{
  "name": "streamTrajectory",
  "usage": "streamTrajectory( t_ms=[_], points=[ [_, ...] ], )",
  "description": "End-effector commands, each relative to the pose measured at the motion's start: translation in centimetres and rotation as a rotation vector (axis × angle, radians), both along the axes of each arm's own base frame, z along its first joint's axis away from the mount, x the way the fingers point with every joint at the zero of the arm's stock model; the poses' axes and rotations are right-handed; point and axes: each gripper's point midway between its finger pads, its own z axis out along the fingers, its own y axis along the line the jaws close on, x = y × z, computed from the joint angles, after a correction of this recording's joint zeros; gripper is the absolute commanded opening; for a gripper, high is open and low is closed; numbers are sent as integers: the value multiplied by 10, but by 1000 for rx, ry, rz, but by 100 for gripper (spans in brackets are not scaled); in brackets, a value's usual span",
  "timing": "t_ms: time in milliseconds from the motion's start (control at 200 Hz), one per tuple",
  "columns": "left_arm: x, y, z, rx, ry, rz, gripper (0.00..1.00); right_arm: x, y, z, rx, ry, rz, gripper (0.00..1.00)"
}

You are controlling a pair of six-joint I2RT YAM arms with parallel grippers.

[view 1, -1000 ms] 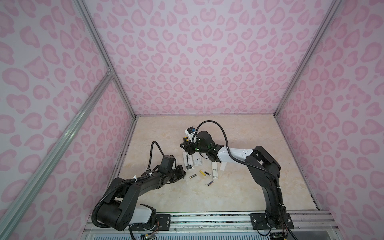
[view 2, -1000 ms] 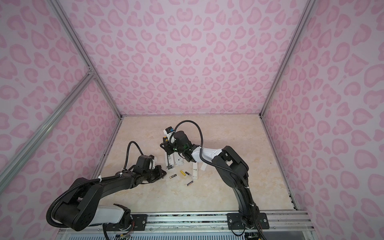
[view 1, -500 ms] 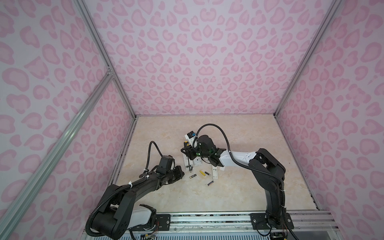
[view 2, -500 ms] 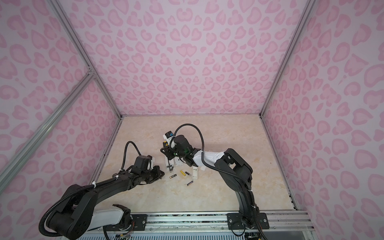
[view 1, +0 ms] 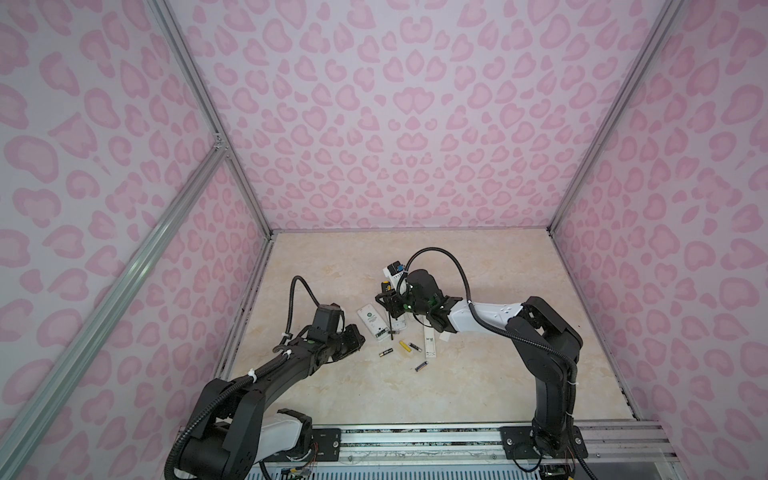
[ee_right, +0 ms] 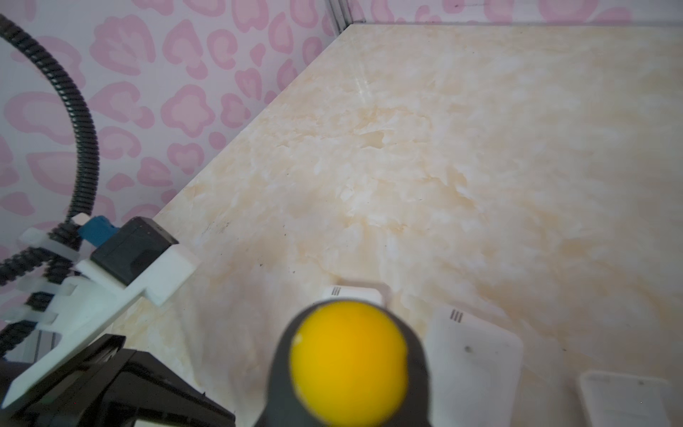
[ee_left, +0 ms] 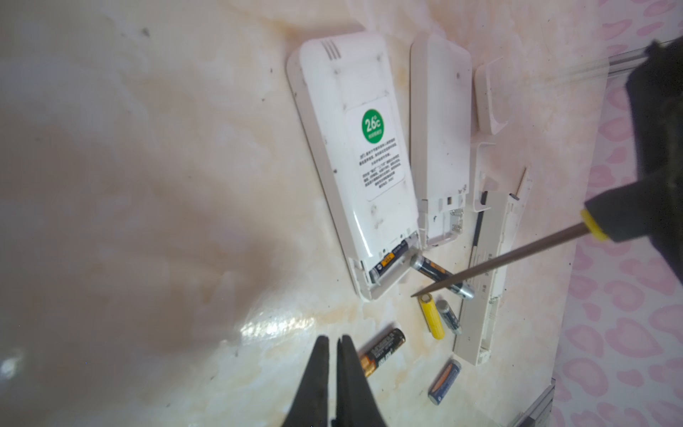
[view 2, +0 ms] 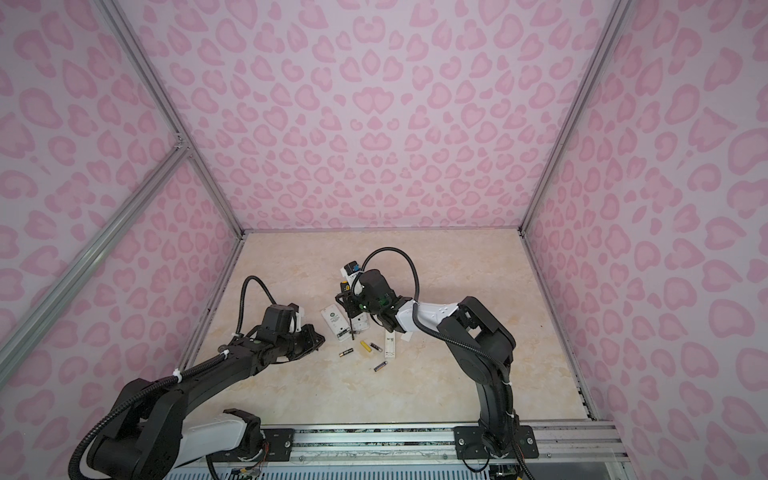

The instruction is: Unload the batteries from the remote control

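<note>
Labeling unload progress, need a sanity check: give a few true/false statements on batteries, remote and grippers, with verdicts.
1. The right gripper holds the screwdriver. True.
2. The green-sticker remote has an empty compartment. False: a black battery still sits inside.
3. The yellow battery lies loose on the table. True.
4. The left gripper grips a battery. False: it holds nothing.
5. The blue battery lies against the screwdriver tip. False: it lies well apart from the tip.
</note>
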Motion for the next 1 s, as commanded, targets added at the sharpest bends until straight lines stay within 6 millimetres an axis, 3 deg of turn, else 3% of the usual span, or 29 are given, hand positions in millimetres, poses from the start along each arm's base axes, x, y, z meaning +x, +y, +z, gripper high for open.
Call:
streamTrajectory(
  t_ms=[0,260,380,810,995],
  points=[
    [6,-1,6,2,-15,-12,15,4,-2,5,10,-12,-11,0],
    [32,-8,9,9,-14,-23,40,1,4,28,44,-43,4,0],
    [44,-10,4,18,2,-19,47,4,8,36,38,-65,9,0],
    [58,-10,-20,36,61,-22,49,26,23,28,31,-117,6,0],
    [64,-8,-23,43,54,-33,46,16,31,29,56,-215,60,0]
  ],
)
